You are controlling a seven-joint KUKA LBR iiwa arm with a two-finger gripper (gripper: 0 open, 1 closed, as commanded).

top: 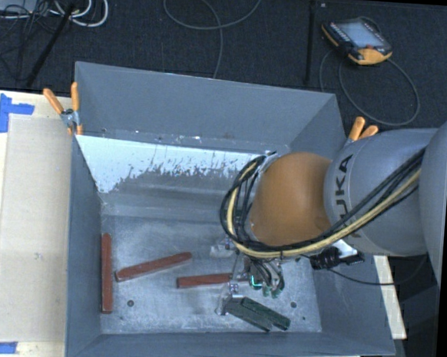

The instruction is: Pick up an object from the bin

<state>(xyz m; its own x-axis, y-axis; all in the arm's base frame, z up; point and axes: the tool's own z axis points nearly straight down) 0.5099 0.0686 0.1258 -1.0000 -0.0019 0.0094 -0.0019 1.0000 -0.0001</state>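
My gripper (252, 282) hangs low over the bin floor at the front right, under the arm's wrist. Just below it lies a dark green flat bar (260, 315), slanting down to the right; its left end sits right under the gripper. A short reddish-brown stick (203, 282) lies to the gripper's left, with its right end reaching up to the gripper. I cannot tell whether anything is held.
Farther left, a longer reddish-brown stick (153, 266) lies at a slant on the floor. A third one (107, 273) lies along the left wall. The arm and its cables cover the bin's right side.
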